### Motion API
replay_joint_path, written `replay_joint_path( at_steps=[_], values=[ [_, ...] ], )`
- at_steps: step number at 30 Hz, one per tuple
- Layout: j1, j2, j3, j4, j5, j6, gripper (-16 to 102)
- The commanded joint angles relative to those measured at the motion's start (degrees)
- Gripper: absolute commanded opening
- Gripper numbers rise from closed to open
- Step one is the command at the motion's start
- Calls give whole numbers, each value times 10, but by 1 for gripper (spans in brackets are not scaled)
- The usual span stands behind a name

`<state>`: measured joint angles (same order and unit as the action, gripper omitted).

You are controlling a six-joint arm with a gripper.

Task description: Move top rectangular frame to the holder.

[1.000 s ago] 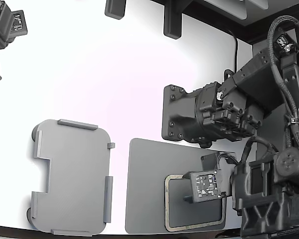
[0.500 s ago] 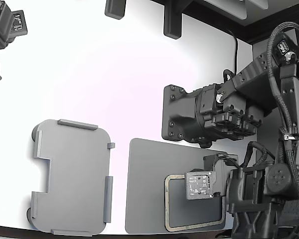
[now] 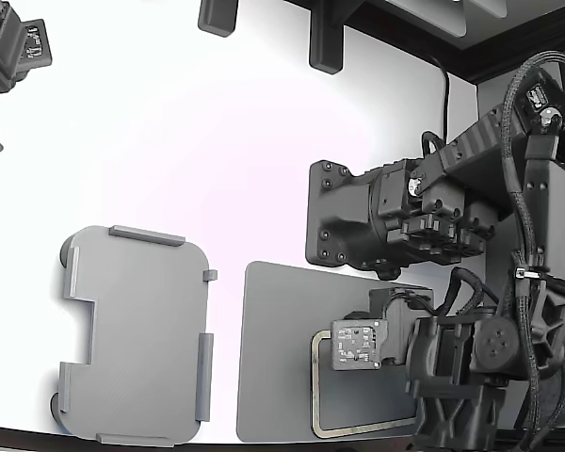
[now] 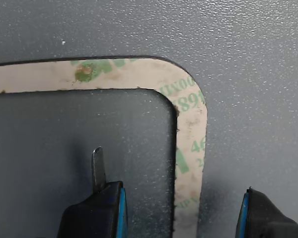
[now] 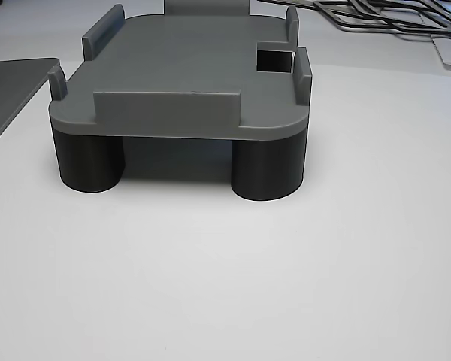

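The top rectangular frame, a thin beige ring, lies on the dark grey mat at the lower middle of the exterior view. My arm's wrist unit hangs over the frame and hides my fingers there. In the wrist view my gripper is open, just above the mat. One finger is inside the ring and the other finger outside, straddling one side of the frame near a rounded corner. The light grey holder stands empty at the exterior view's left. It also fills the other view.
A black mounted arm body sits just behind the mat. Another arm is at the upper left corner. Two dark brackets stand at the back. Several spare frames lie beyond the holder's front side, out of the exterior view. The table's front edge runs close below the holder and mat.
My arm's wrist unit has moved toward the exterior view's left, further over the frame. The frame, mat and holder have not moved.
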<state>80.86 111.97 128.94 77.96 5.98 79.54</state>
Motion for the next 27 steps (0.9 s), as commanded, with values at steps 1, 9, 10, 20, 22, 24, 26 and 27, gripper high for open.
replay_joint_path(
  at_steps=[1,9,10,20,22,24,26,27],
  values=[
    [-4,12,-7,-2,-3,5,92],
    [7,15,9,-14,-7,14,90],
    [7,16,11,-15,-7,13,88],
    [7,20,20,-21,-5,9,72],
    [7,21,22,-20,-5,9,68],
    [7,21,23,-18,-6,8,64],
    [7,20,25,-17,-6,8,61],
    [7,19,25,-17,-6,8,60]
  ],
)
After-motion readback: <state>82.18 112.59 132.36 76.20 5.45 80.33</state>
